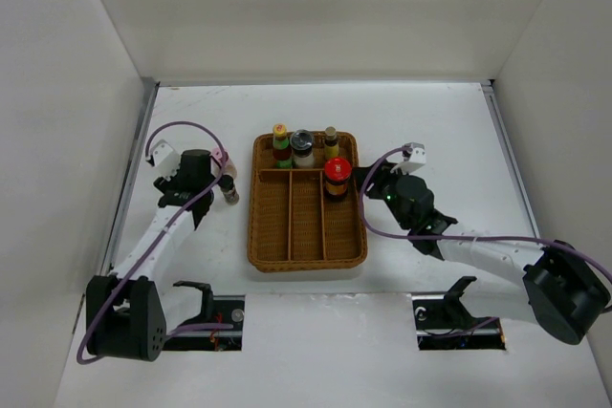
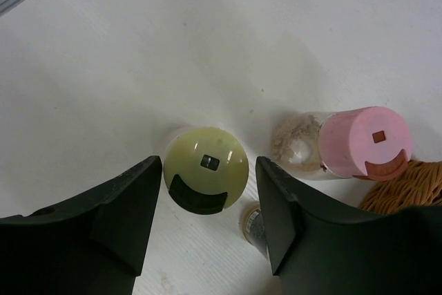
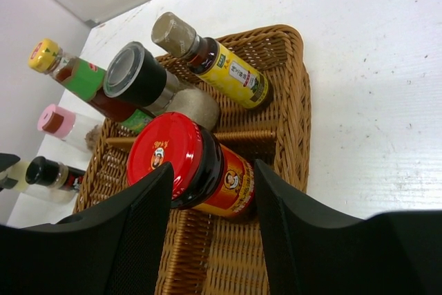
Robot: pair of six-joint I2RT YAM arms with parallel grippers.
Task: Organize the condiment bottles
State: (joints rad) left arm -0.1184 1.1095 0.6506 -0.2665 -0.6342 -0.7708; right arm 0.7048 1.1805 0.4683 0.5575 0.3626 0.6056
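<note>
Four condiment bottles sit in the wicker divided tray (image 1: 306,263). Three more stand on the white table (image 1: 430,140) off the tray's left rim.

Tray contents. The far cross compartment holds, left to right, a yellow-capped bottle (image 1: 280,139) with a green label, a grey-lidded jar (image 1: 302,146) and a tan-capped bottle (image 1: 331,139) with a yellow label. All three are upright and close together. A red-lidded jar (image 3: 173,153) stands in the right-hand long compartment, at its far end against the cross divider.

Right gripper (image 3: 214,170). Its jaws are short of the red-lidded jar, off to its right by the tray's rim. In the wrist view the jar lies beyond the jaw tips, partly hidden behind the left jaw, so it is not in the grip.

Left gripper (image 2: 210,165). Its jaws are on either side of a pale-yellow-capped bottle (image 2: 206,179), which stands upright on the table. The cap nearly fills the span between the jaws. A thin strip of table shows at the jaw nearer the tray, and any contact lower down is hidden, so it cannot be told whether the bottle is clamped.

Neighbouring items. A pink-capped shaker (image 2: 362,144) holding pale powder stands just beside the wicker rim, between that bottle and the tray. A small dark-capped bottle (image 1: 229,194) stands on the table close to the left gripper's tray-side jaw, partly hidden behind it in the wrist view.
</note>
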